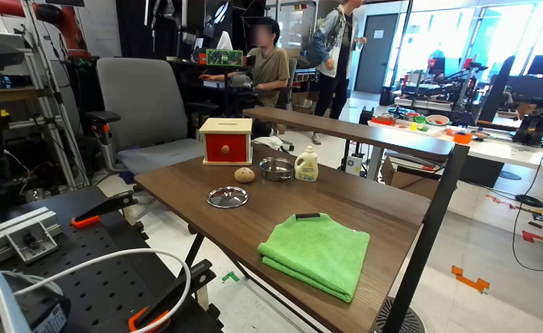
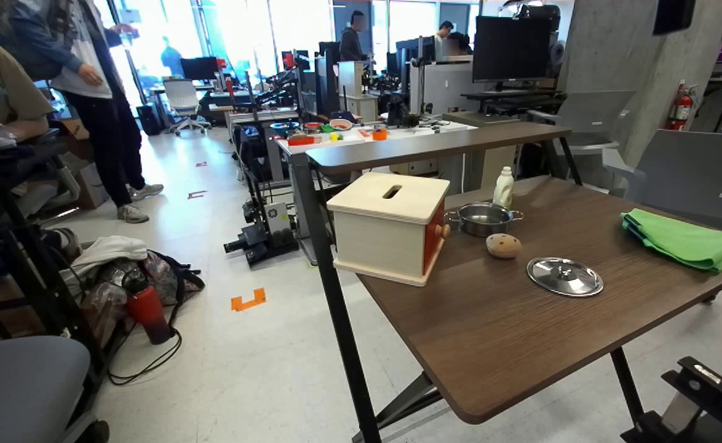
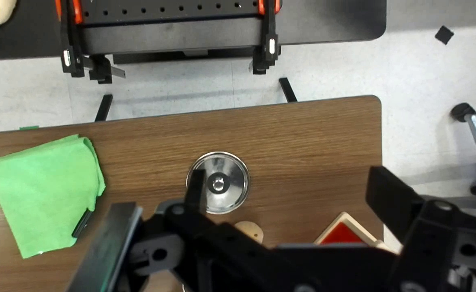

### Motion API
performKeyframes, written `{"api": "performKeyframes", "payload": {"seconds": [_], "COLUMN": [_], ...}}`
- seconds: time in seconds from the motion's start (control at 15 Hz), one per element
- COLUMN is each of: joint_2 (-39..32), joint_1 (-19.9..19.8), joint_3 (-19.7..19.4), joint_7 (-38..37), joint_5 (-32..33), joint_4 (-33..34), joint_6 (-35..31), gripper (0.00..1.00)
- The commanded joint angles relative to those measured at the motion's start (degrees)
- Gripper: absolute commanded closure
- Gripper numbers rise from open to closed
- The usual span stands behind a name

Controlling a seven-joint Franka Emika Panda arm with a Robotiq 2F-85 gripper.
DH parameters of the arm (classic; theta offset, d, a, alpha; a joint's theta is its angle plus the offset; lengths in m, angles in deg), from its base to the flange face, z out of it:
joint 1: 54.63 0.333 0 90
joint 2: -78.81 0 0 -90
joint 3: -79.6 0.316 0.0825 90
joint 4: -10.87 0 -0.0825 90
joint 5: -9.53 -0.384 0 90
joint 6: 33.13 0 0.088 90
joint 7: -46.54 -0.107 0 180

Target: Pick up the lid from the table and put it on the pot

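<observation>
Spread wide, that's the gripper (image 3: 288,188) in the wrist view, a broad gap between its fingers (image 3: 388,198), and a dark part of it cuts across our look at the lid (image 3: 228,182)! That lid lies flat on the counter (image 3: 315,134), shiny, knob up, well in from every corner, sitting between the pot (image 1: 277,169) and the long edge opposite the shelf (image 1: 350,129). And what of the pot? Silver, upright, open-topped, over towards the shelf-side long edge in both exterior views. Tucked between pot and lid sits the speckled tan ball (image 2: 503,245), near both and clear of the lid's rim. Up at the corner where the shelf-side edge meets a short edge stands the wooden box (image 2: 385,227), red front and round knob on show in both exterior views! Along that same shelf side, the pale yellow bottle (image 1: 307,166) is upright, just beside the pot; whether the two touch, I cannot tell. And away towards the opposite short edge, close to the long edge across from the shelf, it's the folded green cloth (image 1: 320,254), well apart from the lid, with a dark strip (image 1: 307,215) lying against one side of it!
</observation>
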Motion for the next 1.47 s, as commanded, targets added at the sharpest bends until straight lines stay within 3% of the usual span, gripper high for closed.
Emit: {"api": "performKeyframes", "payload": {"seconds": [0.0, 0.27, 0.67, 1.0, 1.07, 1.13, 1.4], "joint_2": [-9.34, -16.95, -24.66, -33.30, -34.03, -31.61, -34.06], "joint_1": [0.66, 1.57, 4.91, 6.88, 6.01, 6.46, 6.47], "joint_3": [-0.68, -1.07, -4.50, -7.84, -7.57, -7.58, -8.17], "joint_7": [-1.15, -7.88, -23.02, -26.44, -25.17, -24.05, -24.09], "joint_5": [-0.12, 2.28, 10.91, 12.53, 9.89, 10.37, 10.07], "joint_4": [5.98, 7.42, 8.64, 13.54, 14.69, 11.47, 14.12], "joint_6": [3.43, 0.12, -14.07, -19.36, -19.33, -18.84, -19.05], "gripper": [0.00, 0.00, 0.00, 0.00, 0.00, 0.00, 0.00]}}
